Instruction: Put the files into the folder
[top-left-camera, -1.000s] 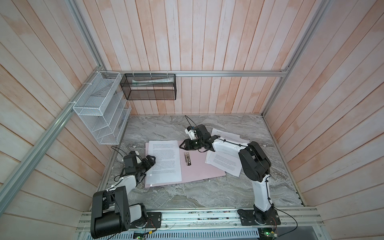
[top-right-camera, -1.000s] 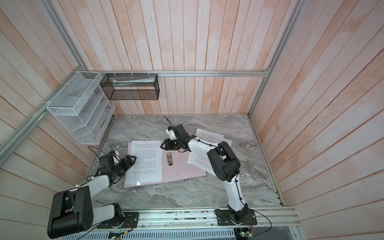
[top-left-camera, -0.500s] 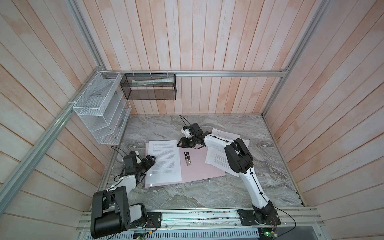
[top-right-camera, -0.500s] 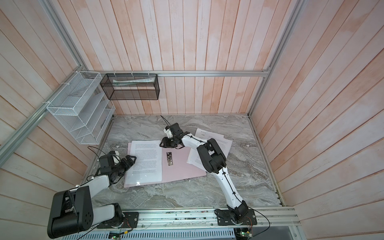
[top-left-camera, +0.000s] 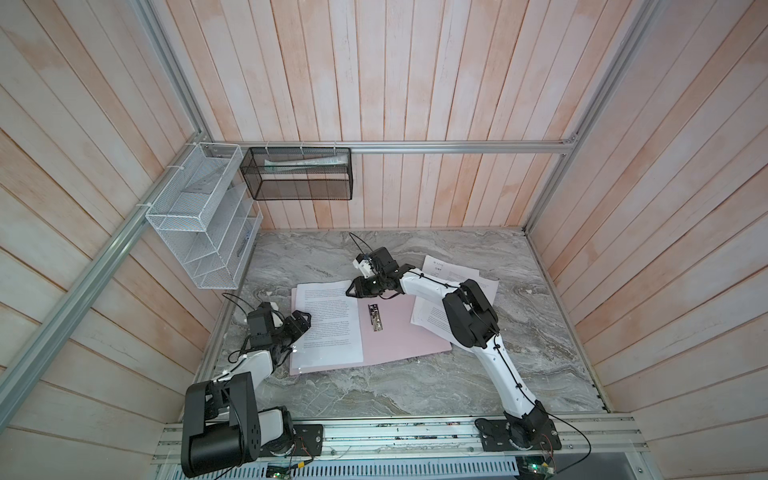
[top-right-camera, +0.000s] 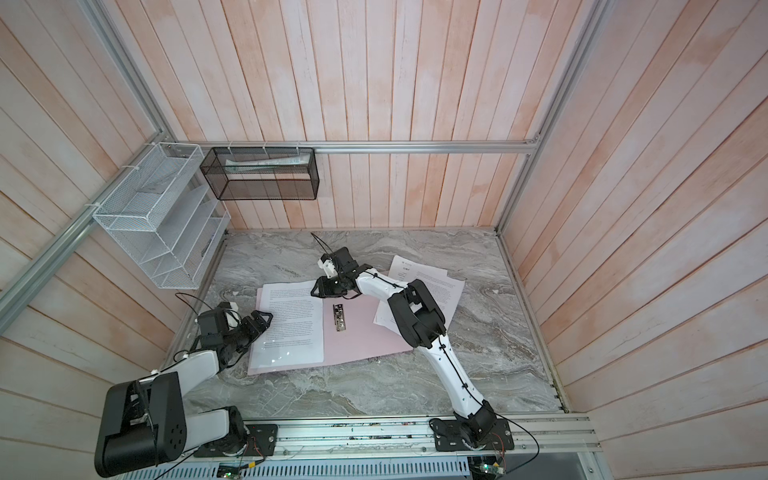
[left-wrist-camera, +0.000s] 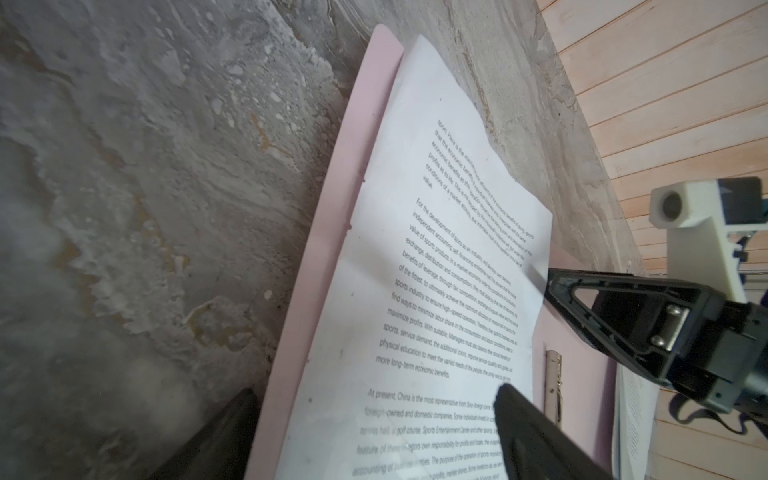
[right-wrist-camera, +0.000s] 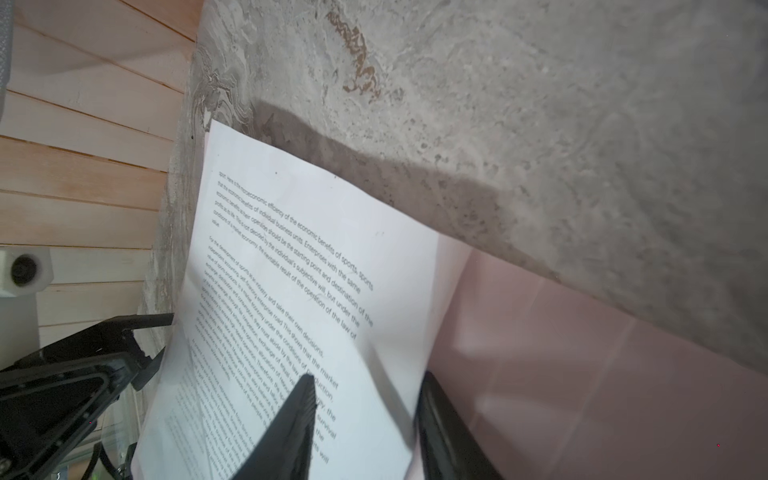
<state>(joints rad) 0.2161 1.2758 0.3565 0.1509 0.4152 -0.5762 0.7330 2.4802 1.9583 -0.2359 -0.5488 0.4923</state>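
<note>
1. We see the pink folder (top-left-camera: 399, 336) open nearer the tabletop's (top-left-camera: 374, 386) left edge, one printed sheet (top-left-camera: 328, 324) on it; other files (top-left-camera: 453, 274) lie rightward.
2. Our left tool (top-left-camera: 305, 326) gapes empty; our right tool (top-left-camera: 351, 291), half open, straddles the sheet's far corner, unclamped as we judge it.
3. Sideways pressure could crease it.
4. The right wrist view shows that straddle most clearly.

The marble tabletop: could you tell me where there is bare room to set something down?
Bare marble runs between the folder and the front rail, and behind it to the back wall. A narrower strip lies between the loose files and the side wall. The middle is crowded: folder, sheet on it, left gripper, right gripper.
</note>
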